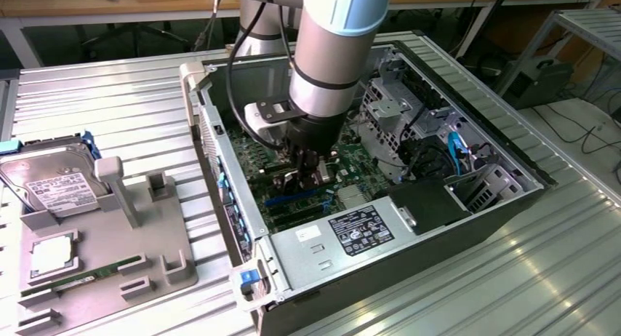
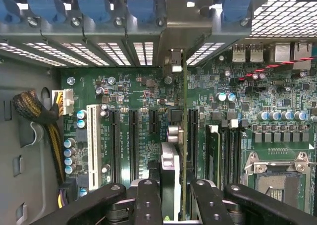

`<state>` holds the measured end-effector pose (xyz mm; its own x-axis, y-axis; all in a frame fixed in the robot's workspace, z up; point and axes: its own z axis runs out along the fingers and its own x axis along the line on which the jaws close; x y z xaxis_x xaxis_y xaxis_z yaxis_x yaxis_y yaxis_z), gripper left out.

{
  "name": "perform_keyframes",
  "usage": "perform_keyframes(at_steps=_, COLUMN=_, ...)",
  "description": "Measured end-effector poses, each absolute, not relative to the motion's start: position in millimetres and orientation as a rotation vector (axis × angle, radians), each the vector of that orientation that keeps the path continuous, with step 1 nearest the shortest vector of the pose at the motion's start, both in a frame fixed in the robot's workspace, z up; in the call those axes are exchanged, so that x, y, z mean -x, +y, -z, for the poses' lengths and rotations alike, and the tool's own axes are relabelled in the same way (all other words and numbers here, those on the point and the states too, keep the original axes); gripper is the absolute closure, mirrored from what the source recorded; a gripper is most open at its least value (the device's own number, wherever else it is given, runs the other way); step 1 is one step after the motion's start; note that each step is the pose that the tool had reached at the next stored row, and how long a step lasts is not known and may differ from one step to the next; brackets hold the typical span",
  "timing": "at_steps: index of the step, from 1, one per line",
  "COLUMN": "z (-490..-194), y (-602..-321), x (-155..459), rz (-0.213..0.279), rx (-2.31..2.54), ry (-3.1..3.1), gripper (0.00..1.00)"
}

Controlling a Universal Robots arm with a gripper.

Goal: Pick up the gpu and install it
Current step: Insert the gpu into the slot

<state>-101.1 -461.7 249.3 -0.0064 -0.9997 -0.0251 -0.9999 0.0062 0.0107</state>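
While edge-on at mobo slot [image 2: 193,136], gpu [image 2: 171,178] tight between narrow jaws.

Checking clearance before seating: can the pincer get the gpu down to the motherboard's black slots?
Probably yes. The pincer grips the gpu edge-on over the black slots, which look empty. The cable bundle lies well off to one side.

In the PC case [image 1: 206,110], arm [image 1: 330,52] hides most of the pincer [image 1: 302,177] & gpu [image 2: 171,175] in ext. view. Wrist view: gpu edge-on, fan face unseen, near end cut off by frame edge. PSU label [image 1: 359,230] txt too small to read.
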Motion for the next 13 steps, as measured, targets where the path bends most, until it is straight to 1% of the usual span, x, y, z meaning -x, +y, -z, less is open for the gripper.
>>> perform_keyframes(at_steps=13, z=-245.8, y=-461.8, x=101.6, rz=-0.042, rx=2.207, ry=2.222, gripper=0.72)
